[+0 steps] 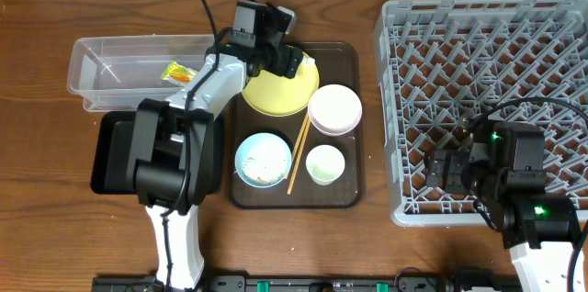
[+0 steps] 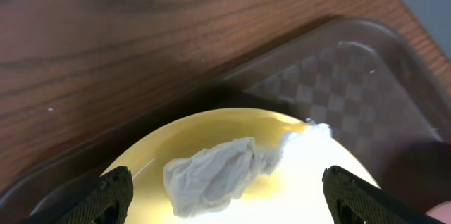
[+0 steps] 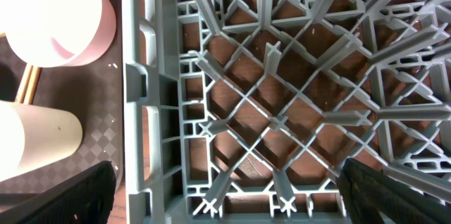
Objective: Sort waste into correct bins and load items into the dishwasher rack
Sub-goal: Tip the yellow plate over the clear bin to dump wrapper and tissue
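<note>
A yellow plate [image 1: 276, 95] lies at the back of a brown serving tray [image 1: 349, 196]. My left gripper [image 1: 280, 53] hangs open just above the plate, its fingers either side of a crumpled white scrap [image 2: 211, 175] on the plate [image 2: 310, 182]; the left wrist view shows the open gripper [image 2: 227, 194]. The tray also holds a white bowl [image 1: 334, 108], a light-blue bowl [image 1: 264, 159] with white rice in it, a small white cup [image 1: 325, 163] and chopsticks [image 1: 299, 150]. The green-and-orange wrapper [image 1: 179, 73] lies in the clear tub [image 1: 101, 76]. My right gripper [image 1: 450, 168] is open and empty over the grey rack [image 1: 487, 53], near its front left corner [image 3: 225, 182].
The black tray [image 1: 110, 159] sits in front of the clear tub, partly hidden by my left arm. The rack's left wall [image 3: 137, 76] stands close beside the serving tray. The white bowl [image 3: 49, 13] and the cup [image 3: 35, 139] show beyond that wall.
</note>
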### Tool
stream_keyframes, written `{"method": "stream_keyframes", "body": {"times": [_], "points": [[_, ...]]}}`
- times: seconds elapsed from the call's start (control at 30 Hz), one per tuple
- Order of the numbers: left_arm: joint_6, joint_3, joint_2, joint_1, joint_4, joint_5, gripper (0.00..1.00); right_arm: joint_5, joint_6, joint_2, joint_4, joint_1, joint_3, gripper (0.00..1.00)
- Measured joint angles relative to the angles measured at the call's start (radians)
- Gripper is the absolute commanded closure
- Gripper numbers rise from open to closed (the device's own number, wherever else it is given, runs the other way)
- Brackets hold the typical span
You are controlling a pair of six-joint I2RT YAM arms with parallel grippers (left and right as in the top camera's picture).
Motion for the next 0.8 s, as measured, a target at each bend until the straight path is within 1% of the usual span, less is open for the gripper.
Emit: {"method": "stream_keyframes", "body": {"times": [0.13,0.27,0.3,0.4,0.43,0.47,0.53,0.6,0.8], "points": [[0.0,0.0,0.038,0.0,0.011,0.002,0.13,0.0,0.0,0.0,0.0,0.0,0.0,0.01],[0.0,0.0,0.063,0.0,0.011,0.003,0.19,0.0,0.0,0.0,0.0,0.0,0.0,0.01],[0.0,0.0,0.069,0.0,0.005,0.003,0.22,0.0,0.0,0.0,0.0,0.0,0.0,0.01],[-0.005,0.0,0.074,0.0,-0.004,0.003,0.4,0.0,0.0,0.0,0.0,0.0,0.0,0.01],[-0.005,0.0,0.074,0.0,-0.006,0.004,0.49,0.0,0.0,0.0,0.0,0.0,0.0,0.01],[-0.011,0.0,0.074,0.0,-0.008,0.003,0.54,0.0,0.0,0.0,0.0,0.0,0.0,0.01],[-0.008,0.0,0.074,0.0,-0.015,0.002,0.56,0.0,0.0,0.0,0.0,0.0,0.0,0.01],[-0.006,0.0,0.074,0.0,-0.019,0.003,0.66,0.0,0.0,0.0,0.0,0.0,0.0,0.01],[-0.013,0.0,0.074,0.0,-0.044,0.004,0.79,0.0,0.0,0.0,0.0,0.0,0.0,0.01]]}}
